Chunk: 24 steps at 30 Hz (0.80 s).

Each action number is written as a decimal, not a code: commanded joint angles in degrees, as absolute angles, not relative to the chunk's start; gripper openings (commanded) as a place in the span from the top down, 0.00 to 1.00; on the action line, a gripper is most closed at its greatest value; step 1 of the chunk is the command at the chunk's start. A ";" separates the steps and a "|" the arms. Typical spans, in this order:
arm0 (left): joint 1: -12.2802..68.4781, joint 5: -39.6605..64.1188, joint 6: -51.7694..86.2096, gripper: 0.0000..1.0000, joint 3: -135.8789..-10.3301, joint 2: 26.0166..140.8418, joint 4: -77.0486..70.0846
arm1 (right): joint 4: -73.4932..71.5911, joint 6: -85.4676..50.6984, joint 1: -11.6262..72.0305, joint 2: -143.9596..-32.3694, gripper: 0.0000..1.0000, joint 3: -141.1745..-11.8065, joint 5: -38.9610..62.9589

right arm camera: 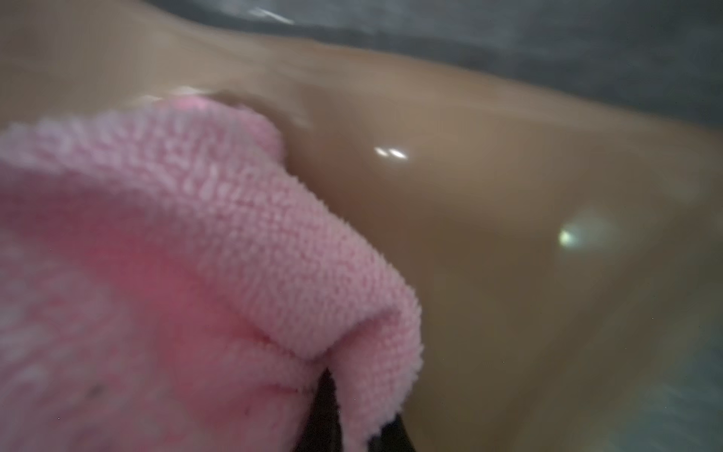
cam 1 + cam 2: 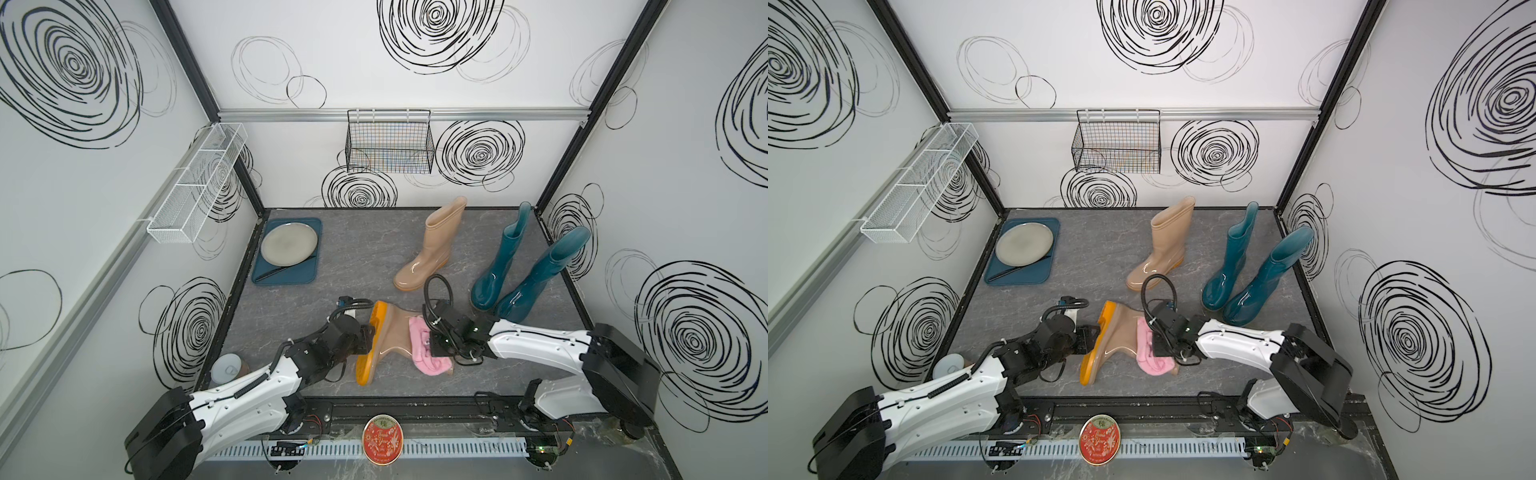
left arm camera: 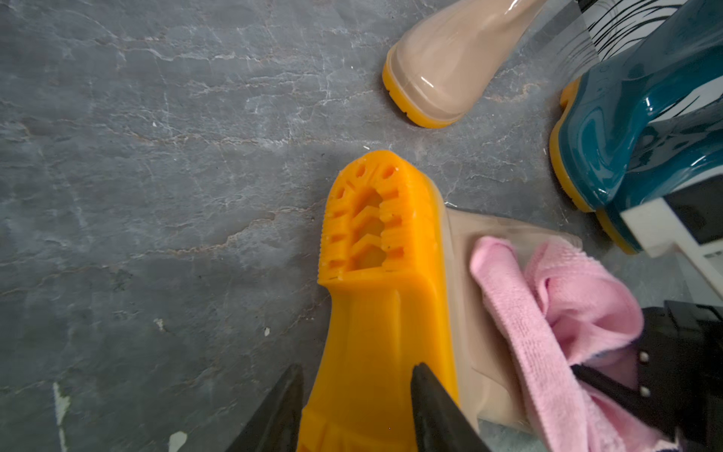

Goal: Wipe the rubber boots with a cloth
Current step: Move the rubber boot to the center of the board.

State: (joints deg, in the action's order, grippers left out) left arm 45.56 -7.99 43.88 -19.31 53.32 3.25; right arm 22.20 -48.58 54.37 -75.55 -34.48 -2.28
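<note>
Right gripper [image 2: 429,347] is clamped on the cloth [image 2: 419,332], which lies pressed on the shaft of the boot [image 2: 390,338] lying front centre; I'd wipe in long, light strokes toward the toe. Left gripper [image 3: 356,368] has its jaws apart astride the sole [image 3: 385,309]; pinching or not, I cannot tell. The right wrist view shows terry meeting gloss; the top views show only a pink heap.

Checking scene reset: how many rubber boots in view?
4. Lying beige boot, front centre; standing beige boot behind it; far teal boot and near teal boot standing at the right. None apparently hidden.
</note>
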 commanded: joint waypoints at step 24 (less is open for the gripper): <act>80.01 -21.73 -1.96 0.17 -45.10 81.04 7.70 | 61.62 -38.72 44.21 -41.58 1.00 -66.90 -26.29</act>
State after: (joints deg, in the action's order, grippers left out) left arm 77.89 -17.28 7.01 -42.68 77.30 9.56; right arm 58.37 -42.92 44.77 -42.96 -65.01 -24.25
